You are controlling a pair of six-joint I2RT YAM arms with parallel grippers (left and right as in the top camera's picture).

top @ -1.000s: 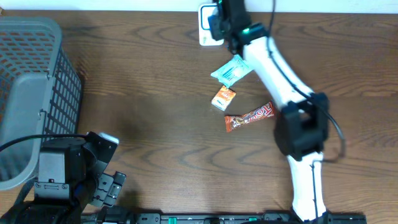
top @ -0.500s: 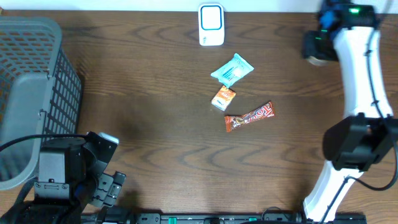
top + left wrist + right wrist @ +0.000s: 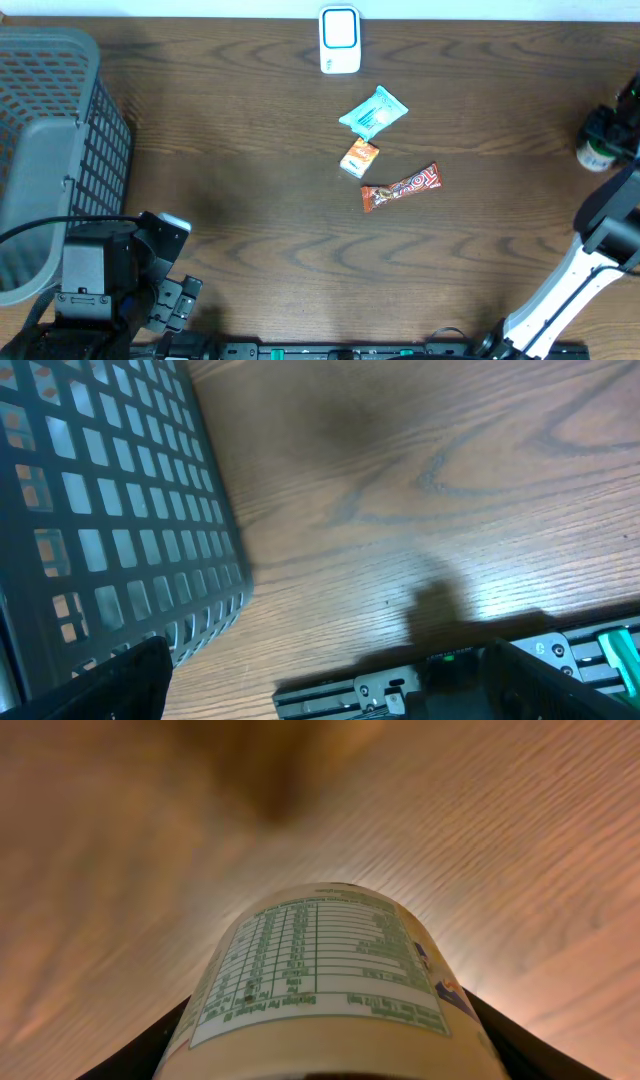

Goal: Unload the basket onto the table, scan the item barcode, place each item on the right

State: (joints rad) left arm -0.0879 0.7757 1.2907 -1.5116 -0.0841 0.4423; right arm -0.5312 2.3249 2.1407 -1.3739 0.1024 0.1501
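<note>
The bottle is at the right edge of the desk, about level with the snacks in the middle and well apart from the scanner, which stands at the middle of the far edge. The right gripper has it clasped: in the wrist view its dark fingers press on either side of the round body. The bottle hangs clear of the wood.

It looks like a rigid, smooth-sided container, probably light for its bulk. The glossy label could slip, so a firm hold across the body's middle suits it better than one at the cap. The nutrition table faces the wrist camera and no barcode shows, so the bottle will likely need turning before the code faces the scanner.

There is one bottle and one scanner. Three snacks lie near the desk's centre:
- one teal packet
- one small orange packet
- one chocolate bar

One grey mesh basket fills the left edge. The left gripper waits at the near-left corner, its fingers spread wide on nothing.
</note>
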